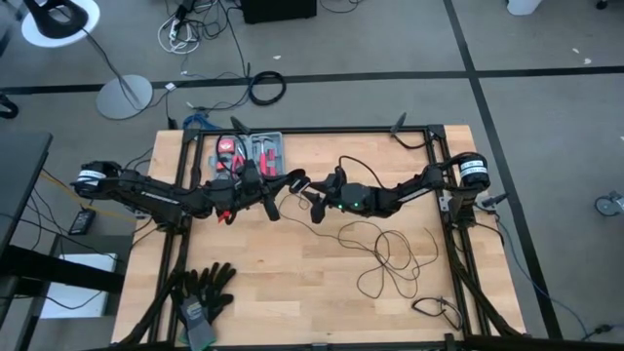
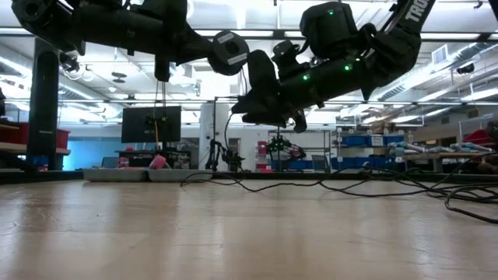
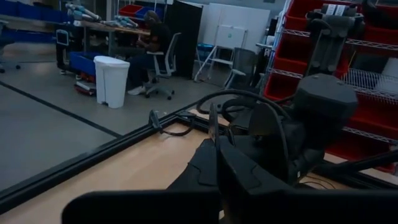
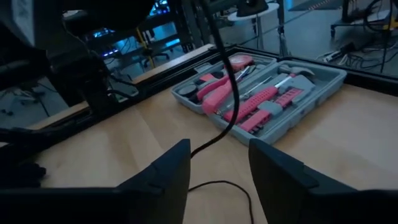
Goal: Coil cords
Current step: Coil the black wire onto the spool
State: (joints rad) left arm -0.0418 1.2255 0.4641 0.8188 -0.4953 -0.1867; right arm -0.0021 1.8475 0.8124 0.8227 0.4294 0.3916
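Note:
The cords are thin black wire. Loose loops (image 1: 390, 255) lie on the wooden table right of centre, and one strand rises to the middle of the table. There my left gripper (image 1: 294, 182) hangs above the table, shut on that strand and pointing level toward the right edge. My right gripper (image 1: 314, 202) faces it from the right, a little lower. Its fingers (image 4: 163, 177) are open and stand on either side of the hanging strand (image 4: 229, 99); I cannot tell whether they touch it. In the low view both grippers hang well above the tabletop. My left gripper pinches one strand of the cord between its shut fingers, which lie level and come from the table's left. A short stretch of the strand (image 3: 211, 121) sticks up above the fingertips. Below the hold the strand (image 4: 219, 37) hangs slack down to the table.
A grey tray of pink tools (image 1: 252, 151) sits at the far edge behind the grippers. Black gloves (image 1: 200, 292) lie at the near left. A small separate wire bundle (image 1: 437, 310) lies near the right rail. Black frame rails (image 1: 444, 166) border the table.

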